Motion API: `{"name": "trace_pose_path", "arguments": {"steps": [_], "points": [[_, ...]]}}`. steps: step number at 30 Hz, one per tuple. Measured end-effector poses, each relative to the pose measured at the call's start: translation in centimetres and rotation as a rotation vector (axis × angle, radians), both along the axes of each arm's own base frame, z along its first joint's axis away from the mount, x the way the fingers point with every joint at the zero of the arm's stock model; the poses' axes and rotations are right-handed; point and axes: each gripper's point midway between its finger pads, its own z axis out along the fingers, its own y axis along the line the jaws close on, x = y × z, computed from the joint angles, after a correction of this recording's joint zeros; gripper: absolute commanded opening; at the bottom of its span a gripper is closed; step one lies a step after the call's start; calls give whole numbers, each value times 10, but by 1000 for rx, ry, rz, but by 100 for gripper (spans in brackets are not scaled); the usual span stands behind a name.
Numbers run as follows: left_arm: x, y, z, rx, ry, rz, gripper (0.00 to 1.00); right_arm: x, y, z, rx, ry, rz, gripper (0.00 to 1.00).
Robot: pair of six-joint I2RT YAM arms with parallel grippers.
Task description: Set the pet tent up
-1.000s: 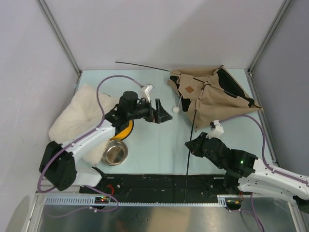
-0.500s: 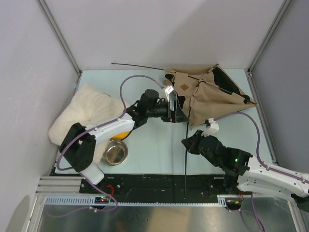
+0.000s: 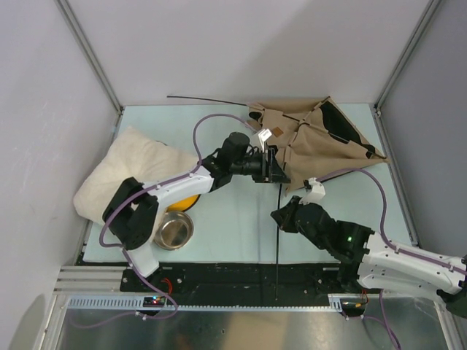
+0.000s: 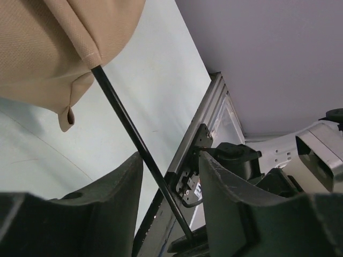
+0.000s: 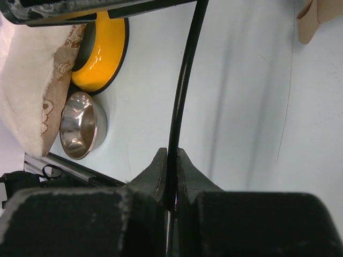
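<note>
The pet tent (image 3: 321,138) lies collapsed at the back right, tan fabric with a small brown patch. One thin black pole (image 3: 278,248) runs from its fabric down over the front rail. A second pole (image 3: 208,100) sticks out to the left at the back. My left gripper (image 3: 276,172) sits at the tent's near-left edge, open. Its jaws straddle the pole (image 4: 123,118) just below the fabric hem (image 4: 43,48), with a gap on each side of the left gripper (image 4: 170,182). My right gripper (image 3: 281,217) is shut on the same pole (image 5: 185,80) lower down, pinched at the right gripper (image 5: 171,160).
A cream fluffy pillow (image 3: 124,171) lies at the left. A yellow bowl holder (image 5: 99,51) sits beside it, half under my left arm. A steel bowl (image 3: 174,230) stands near the front. A black rail (image 3: 219,275) runs along the front edge.
My left arm swung right from beside the bowl holder to the tent's pole, and its jaws narrowed around it. The tent shifted slightly left. The right gripper kept its grip.
</note>
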Motion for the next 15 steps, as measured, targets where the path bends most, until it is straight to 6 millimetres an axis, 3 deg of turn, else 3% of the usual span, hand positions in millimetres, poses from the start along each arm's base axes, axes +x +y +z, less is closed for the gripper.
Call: {"name": "trace_pose_path", "arguments": {"steps": [4,8,15], "points": [[0,-3,-3,2,14,-7,28,0,1,-2,-5,6,3,0],[0,-3,-13,18,38,-8,4,0,2,-5,-13,13,6,0],[-3,-4,-16,16,98,-2,0,-3,3,-13,-31,39,21,2]]}}
